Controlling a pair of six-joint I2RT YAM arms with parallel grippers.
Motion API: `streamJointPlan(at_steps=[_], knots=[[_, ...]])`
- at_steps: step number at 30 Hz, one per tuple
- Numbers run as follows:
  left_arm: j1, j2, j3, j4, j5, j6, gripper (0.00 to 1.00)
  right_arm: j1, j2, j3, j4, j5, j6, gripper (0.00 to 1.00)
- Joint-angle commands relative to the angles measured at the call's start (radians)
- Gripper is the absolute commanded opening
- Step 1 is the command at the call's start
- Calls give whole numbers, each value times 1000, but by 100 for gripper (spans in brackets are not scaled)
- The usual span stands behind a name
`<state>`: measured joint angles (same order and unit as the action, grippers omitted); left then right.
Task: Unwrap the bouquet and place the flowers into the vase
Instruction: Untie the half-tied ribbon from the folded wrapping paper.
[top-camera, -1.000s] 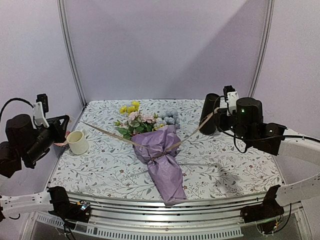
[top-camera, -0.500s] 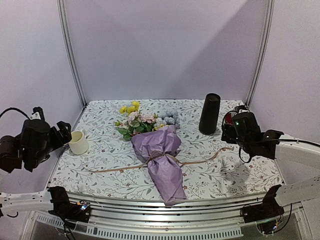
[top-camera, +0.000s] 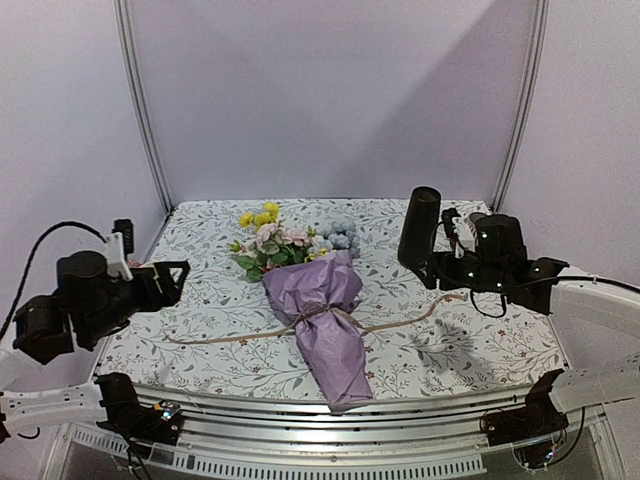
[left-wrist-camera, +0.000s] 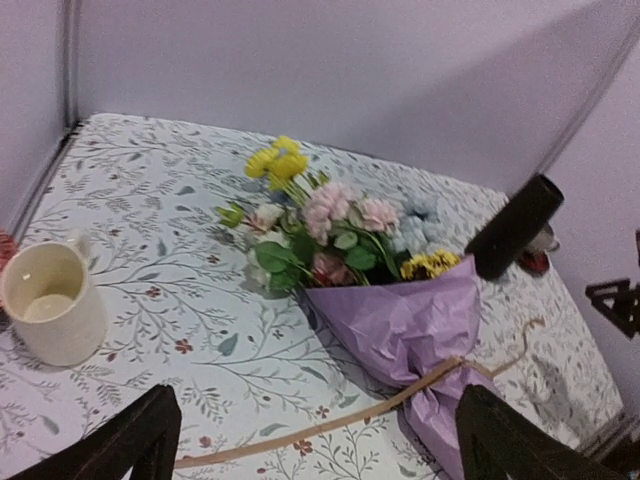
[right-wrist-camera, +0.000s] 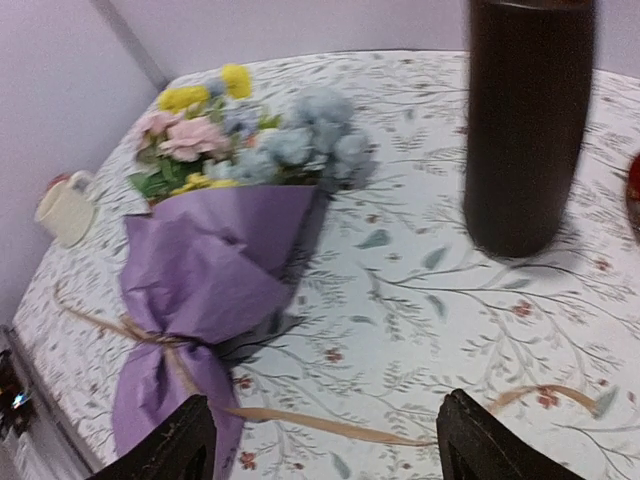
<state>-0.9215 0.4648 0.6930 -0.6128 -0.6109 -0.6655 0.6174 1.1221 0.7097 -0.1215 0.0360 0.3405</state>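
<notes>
Bouquet (top-camera: 322, 300) lies wrapped, raffia (top-camera: 230, 336) slack around its waist, my left claw (left-wrist-camera: 315, 405) and right claw (right-wrist-camera: 325, 403) both spread wide, holding nothing.

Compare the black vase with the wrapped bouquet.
The vase stands upright; the bouquet lies on its side. The vase is plain black; the bouquet is purple paper topped with mixed blooms. String circles the bouquet, none the vase. Both rest on the floral tablecloth.

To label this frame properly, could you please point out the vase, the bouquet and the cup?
vase (top-camera: 418, 228): top external view, middle of its black body.
bouquet (top-camera: 322, 292): top external view, on its purple wrapping.
cup (left-wrist-camera: 70, 340): left wrist view, its cream outer wall.
</notes>
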Motion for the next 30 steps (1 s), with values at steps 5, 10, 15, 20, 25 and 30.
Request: streamJointPlan(at_steps=[5,10,15,20,25,30], knots=[[6,292,-113,443,371,155,98,157,184,14,268,-506,-97,78],[6,484,-117,587,451,171,98,246,345,60,391,-566,-79,71],[7,633,-117,727,546,175,94,249,499,118,463,-640,-22,56],[17,739,-80,748,580,180,89,250,577,159,466,-628,-8,53],[18,794,-59,772,628,215,85,250,617,196,464,-582,5,49],[16,849,-26,756,680,232,79,250,679,226,469,-611,26,34]])
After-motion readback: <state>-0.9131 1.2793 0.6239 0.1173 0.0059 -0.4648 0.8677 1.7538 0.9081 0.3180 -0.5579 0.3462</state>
